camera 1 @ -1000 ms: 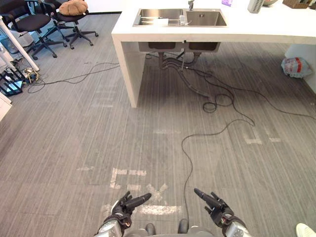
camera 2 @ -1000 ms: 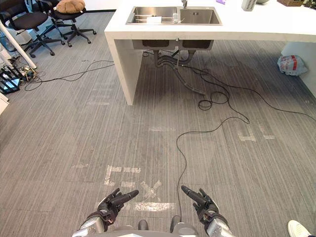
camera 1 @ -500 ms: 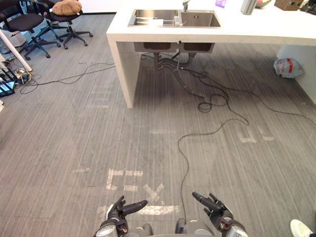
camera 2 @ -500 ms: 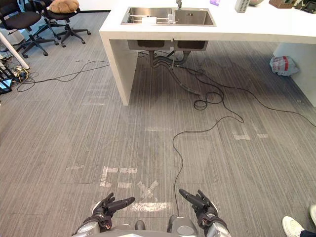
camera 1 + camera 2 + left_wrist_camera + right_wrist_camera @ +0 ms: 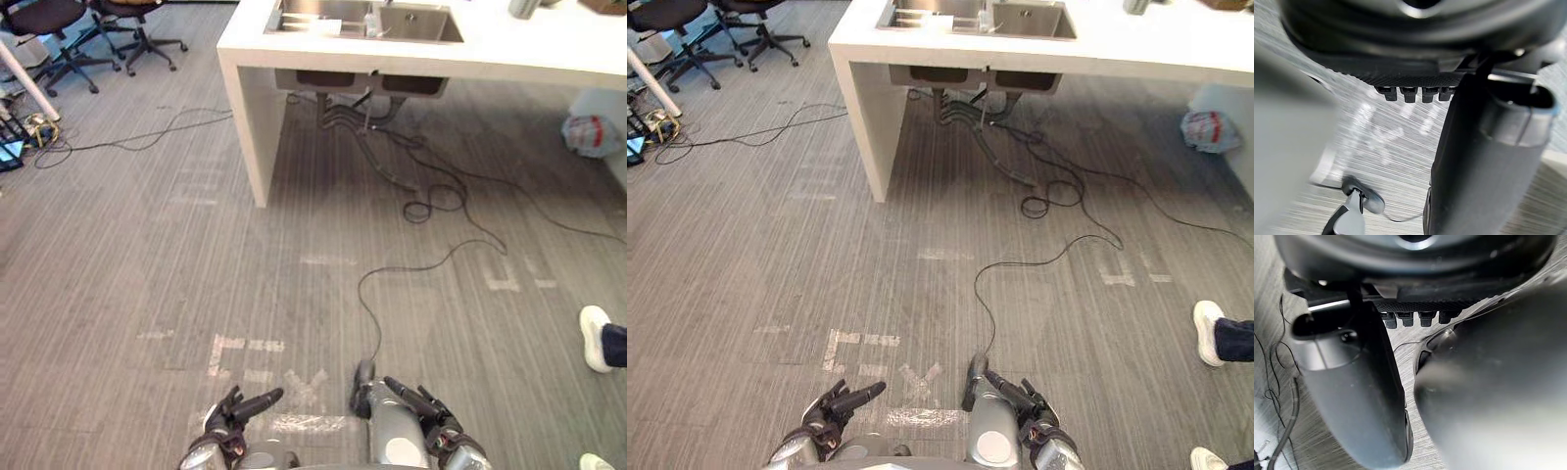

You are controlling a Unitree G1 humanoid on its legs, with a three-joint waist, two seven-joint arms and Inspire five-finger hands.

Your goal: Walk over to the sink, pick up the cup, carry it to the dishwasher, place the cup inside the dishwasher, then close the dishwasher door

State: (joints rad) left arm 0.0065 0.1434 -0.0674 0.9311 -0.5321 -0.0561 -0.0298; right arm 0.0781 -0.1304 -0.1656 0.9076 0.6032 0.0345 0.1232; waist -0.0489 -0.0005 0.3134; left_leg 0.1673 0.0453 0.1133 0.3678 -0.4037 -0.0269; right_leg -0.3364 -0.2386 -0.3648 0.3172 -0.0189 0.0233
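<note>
A steel double sink (image 5: 416, 26) is set in the white counter (image 5: 323, 61) far ahead of me. A small clear cup (image 5: 370, 20) seems to stand at the sink's middle divider. Both hands hang low at the near edge of the floor, far from the counter. My left hand (image 5: 235, 416) is open with its fingers stretched forward and nothing in it. My right hand (image 5: 428, 411) is open and empty as well. In the left wrist view the thumb (image 5: 1488, 161) stands away from the fingers (image 5: 1410, 93); in the right wrist view the thumb (image 5: 1356, 391) does the same.
Black cables (image 5: 431, 206) loop across the grey floor under and in front of the counter. Office chairs (image 5: 59, 24) stand at the far left. A plastic bag (image 5: 591, 135) lies at the right by a cabinet. A person's white shoe (image 5: 593, 338) is at the right. Tape marks (image 5: 245, 352) lie just ahead.
The camera has shifted, and the counter sits higher in the picture. A person's shoe has come into view at the right. Both hands stay open and low.
</note>
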